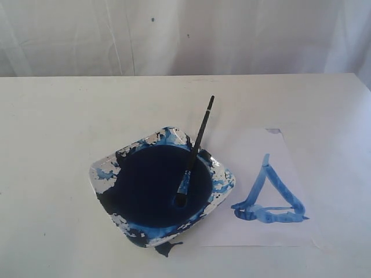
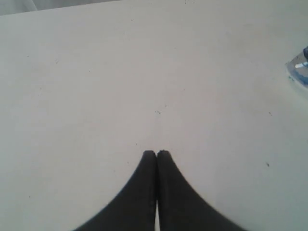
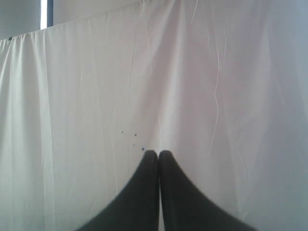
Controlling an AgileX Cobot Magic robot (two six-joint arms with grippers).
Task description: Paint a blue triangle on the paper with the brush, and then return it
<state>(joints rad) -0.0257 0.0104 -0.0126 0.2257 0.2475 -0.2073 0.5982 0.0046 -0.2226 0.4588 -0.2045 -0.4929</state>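
Blue triangle (image 1: pixel 268 200) outlined on the paper (image 1: pixel 237 156), with the brush (image 1: pixel 197 147) resting in the paint dish (image 1: pixel 225 176).
The brush has its blue-stained bristles in the dark navy pool (image 1: pixel 148 179), and its black handle leans over the dish's rim. The paper lies flat on the white worktop (image 1: pixel 58 145), just right of the dish. The left hand (image 2: pixel 156 154) is clenched and empty above bare worktop. The right hand (image 3: pixel 158 153) is also clenched and empty, facing a white cloth backdrop (image 3: pixel 96 96).

The left gripper (image 2: pixel 156 154) is black, its two sides pressed tight together with nothing between them, and it points mostly forward, tipped slightly down. The right gripper (image 3: pixel 155 153) is pinched together too, empty, pointing straight out
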